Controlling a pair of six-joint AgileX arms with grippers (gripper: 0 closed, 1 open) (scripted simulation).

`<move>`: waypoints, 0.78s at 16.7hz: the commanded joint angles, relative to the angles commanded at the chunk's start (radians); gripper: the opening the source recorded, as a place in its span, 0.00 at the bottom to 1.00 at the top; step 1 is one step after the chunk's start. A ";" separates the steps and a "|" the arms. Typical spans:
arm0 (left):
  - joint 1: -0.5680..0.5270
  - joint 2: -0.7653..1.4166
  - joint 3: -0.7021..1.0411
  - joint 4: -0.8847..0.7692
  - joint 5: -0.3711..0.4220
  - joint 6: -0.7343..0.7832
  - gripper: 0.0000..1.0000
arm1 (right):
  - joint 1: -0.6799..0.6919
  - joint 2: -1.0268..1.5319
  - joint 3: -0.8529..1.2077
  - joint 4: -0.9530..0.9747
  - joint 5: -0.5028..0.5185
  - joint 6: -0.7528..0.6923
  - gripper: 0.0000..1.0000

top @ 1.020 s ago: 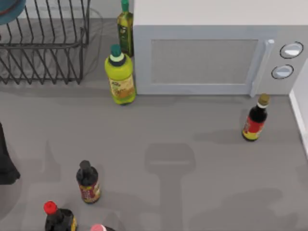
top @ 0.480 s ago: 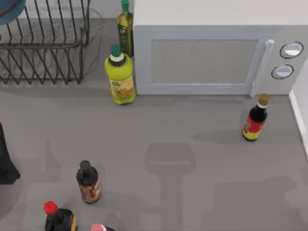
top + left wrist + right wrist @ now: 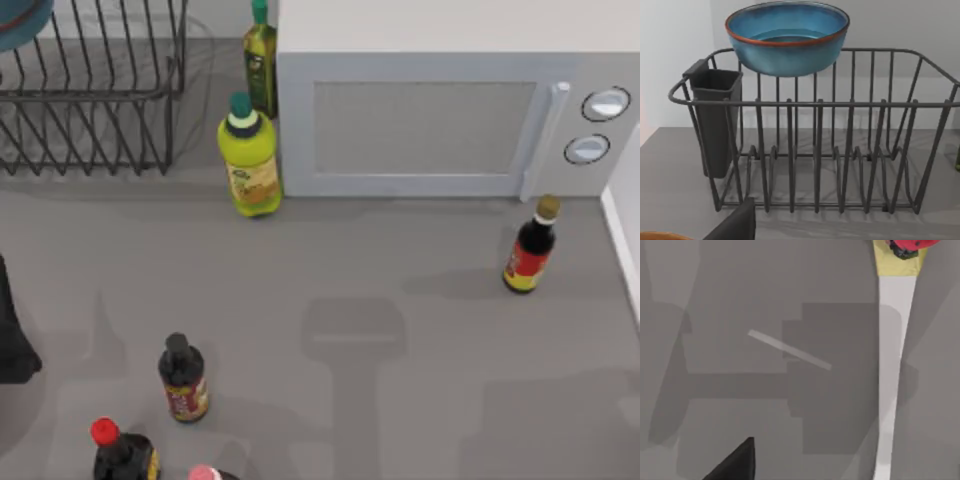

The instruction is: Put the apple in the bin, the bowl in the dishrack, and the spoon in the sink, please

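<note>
From above, the dishrack sits at the table's far left corner with a slice of the teal bowl showing at the picture's top-left edge, over the rack's back. Beside the rack stand a yellow-green bottle and an olive-oil bottle against the microwave; a dark sauce bottle stands at the right, more bottles near left. A dark piece of the left arm pokes in at the left edge. On to the left wrist view: the bowl sits upright, high at the back of the dishrack, and whether it rests on the rim wire or hangs just above cannot be told. A dark fingertip shows at the frame's edge; open or closed cannot be told. The bowl looks glazed, stiff, slick, likely heavy and breakable, so the thin reddish rim is probably the place to pinch. Right wrist view: grey table, a pale strip, something red at the edge, possibly the apple, and one dark fingertip; that pincer's state cannot be told either.
</note>
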 joint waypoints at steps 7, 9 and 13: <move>0.000 0.000 0.000 0.000 0.000 0.000 1.00 | 0.001 0.167 -0.113 0.288 -0.001 0.002 1.00; 0.000 0.000 0.000 0.000 0.000 0.000 1.00 | -0.006 0.197 -0.133 0.331 -0.001 -0.003 1.00; 0.000 0.000 0.000 0.000 0.000 0.000 1.00 | -0.008 0.202 -0.136 0.337 0.000 -0.005 1.00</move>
